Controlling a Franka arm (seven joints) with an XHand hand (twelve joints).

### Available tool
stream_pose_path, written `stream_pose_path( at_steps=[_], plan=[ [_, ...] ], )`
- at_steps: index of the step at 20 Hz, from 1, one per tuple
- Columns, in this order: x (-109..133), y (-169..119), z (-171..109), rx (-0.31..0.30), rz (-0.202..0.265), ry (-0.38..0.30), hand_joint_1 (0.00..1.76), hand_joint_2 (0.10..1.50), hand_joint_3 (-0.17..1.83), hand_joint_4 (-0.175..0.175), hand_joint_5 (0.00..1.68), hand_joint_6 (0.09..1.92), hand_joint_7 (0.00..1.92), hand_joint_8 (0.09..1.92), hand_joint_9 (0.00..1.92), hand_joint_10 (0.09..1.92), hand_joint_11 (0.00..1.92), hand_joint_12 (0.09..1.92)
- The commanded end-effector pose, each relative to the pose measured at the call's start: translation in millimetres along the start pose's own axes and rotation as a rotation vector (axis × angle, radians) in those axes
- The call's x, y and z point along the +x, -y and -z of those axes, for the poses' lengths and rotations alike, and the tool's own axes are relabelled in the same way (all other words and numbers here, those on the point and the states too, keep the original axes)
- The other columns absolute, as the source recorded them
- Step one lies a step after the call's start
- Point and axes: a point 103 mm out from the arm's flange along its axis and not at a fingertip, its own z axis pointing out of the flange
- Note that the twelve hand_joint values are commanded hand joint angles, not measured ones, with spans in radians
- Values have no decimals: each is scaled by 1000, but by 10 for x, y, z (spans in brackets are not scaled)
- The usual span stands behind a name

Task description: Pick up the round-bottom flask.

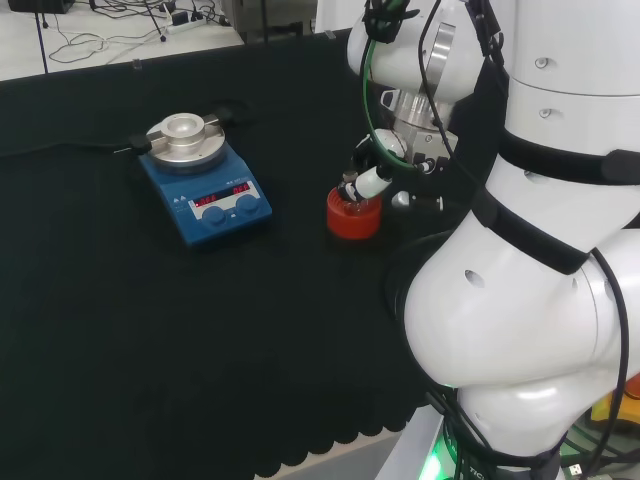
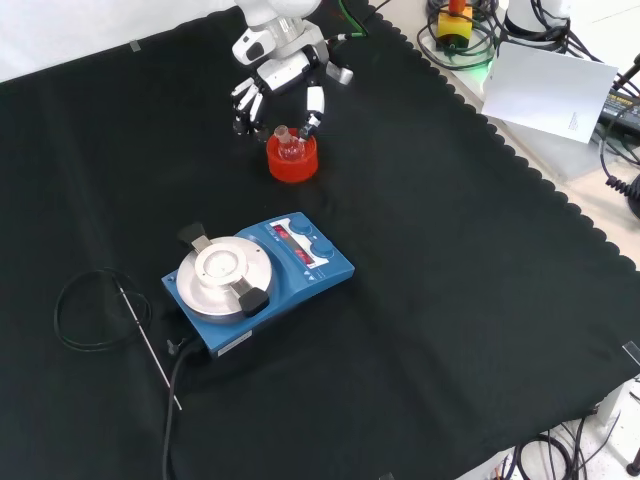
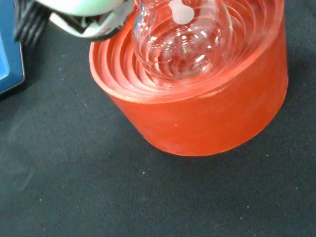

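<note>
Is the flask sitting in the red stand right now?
Touching. The wrist view shows the flask bulb resting inside the red stand, against its ribbed rings.

White robot arm (image 1: 520, 300) with black-and-white hand (image 2: 275, 75).
Rounded glossy links, black bands, green and black cables beside the hand.

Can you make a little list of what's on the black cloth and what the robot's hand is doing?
flask: clear round-bottom flask, sitting in its stand
stand: red ribbed ring
hand: hand just above the flask, fingers spread around its neck, not closed on it
other thing: blue hotplate with a silver round top, apart from the stand
cloth: black cloth
</note>
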Motion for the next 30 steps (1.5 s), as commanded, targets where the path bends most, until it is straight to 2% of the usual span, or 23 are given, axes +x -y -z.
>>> stream_pose_path(
  at_steps=[1, 3, 7, 12, 17, 30],
  plan=[
    [37, -13, -10, 0, 11, 1, 837, 617, 596, -82, 733, 827, 283, 689, 490, 678, 47, 1466],
    [143, -17, -71, 5, 24, 26, 840, 620, 596, -83, 737, 833, 287, 690, 493, 677, 52, 1464],
    [153, -21, -76, 1, 15, 26, 841, 624, 597, -83, 756, 846, 291, 691, 497, 675, 58, 1460],
    [44, -17, -28, -2, 6, 12, 850, 639, 600, -86, 810, 864, 300, 694, 509, 674, 67, 1458],
    [-32, -1, 53, -34, -6, 2, 852, 644, 602, -87, 812, 862, 305, 694, 514, 671, 72, 1455],
    [1, 6, 34, -28, 7, 0, 857, 643, 604, -85, 752, 871, 310, 693, 522, 658, 79, 1448]
  ],
)
